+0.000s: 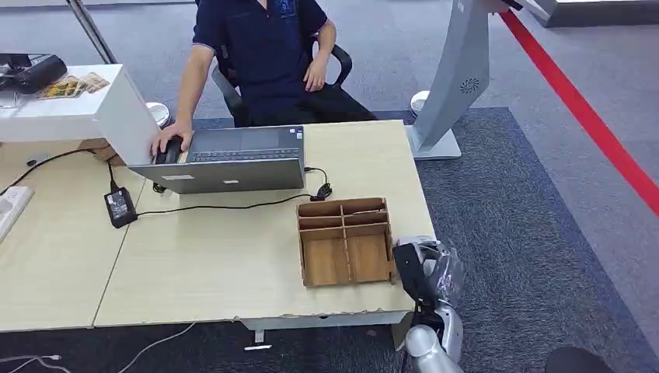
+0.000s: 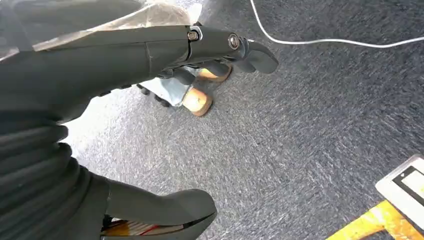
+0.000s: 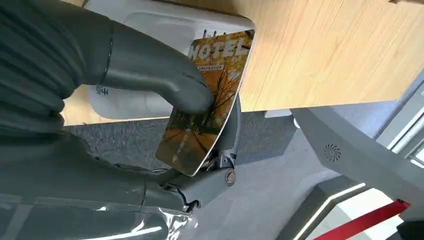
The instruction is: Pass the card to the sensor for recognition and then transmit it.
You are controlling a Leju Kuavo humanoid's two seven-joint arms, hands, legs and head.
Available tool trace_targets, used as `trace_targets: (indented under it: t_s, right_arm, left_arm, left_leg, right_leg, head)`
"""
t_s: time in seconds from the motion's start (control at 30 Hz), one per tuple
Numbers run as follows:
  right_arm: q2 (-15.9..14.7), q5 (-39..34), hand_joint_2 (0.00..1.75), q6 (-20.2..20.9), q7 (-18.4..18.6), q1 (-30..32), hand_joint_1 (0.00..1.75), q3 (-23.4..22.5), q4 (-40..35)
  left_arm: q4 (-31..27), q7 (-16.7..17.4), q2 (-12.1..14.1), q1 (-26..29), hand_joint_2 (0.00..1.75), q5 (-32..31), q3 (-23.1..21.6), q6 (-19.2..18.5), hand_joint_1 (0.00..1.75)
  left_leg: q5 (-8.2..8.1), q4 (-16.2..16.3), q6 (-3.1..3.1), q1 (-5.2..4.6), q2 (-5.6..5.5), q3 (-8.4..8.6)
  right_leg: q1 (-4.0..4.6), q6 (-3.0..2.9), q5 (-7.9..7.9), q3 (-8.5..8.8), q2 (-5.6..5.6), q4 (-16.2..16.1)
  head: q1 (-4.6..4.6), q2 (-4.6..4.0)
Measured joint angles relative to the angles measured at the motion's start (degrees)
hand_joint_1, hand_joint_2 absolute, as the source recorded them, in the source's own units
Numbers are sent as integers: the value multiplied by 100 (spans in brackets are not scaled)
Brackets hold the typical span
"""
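We see right hand [image 3: 165, 125] pinching HOTEL card [image 3: 205, 105] over white sensor [image 3: 145, 30] at table edge [image 1: 326, 315], lower right of head view. Left hand [image 2: 100, 100] hangs over grey carpet [image 2: 300, 140], fingers apart, holding nothing.

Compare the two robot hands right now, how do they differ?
The right robot hand pinches an orange HOTEL card under its thumb; the left robot hand holds nothing, fingers apart. The right robot hand is raised at the wooden table's edge, by a white device, while the left robot hand hangs over grey carpet. Both have dark grey thumbs and fingers.
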Motion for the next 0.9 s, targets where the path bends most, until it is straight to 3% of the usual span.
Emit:
trace_targets:
  t_s: [0.5,0.9]
  right_arm:
    - [0,-11,175,0,-20,-4,175,0,15]
    - [168,236,175,-2,-332,-10,175,2,-192]
  left_arm:
    - [0,0,2,0,175,0,0,0,0]
    - [0,-20,2,0,175,-18,-7,-2,0]
  left_leg:
    - [0,0,0,0,0,2]
    - [0,0,0,0,0,-1]
  right_leg:
    - [0,0,0,2,0,0]
    - [0,0,0,1,0,1]
  head:
    - [0,0]
    - [0,0]
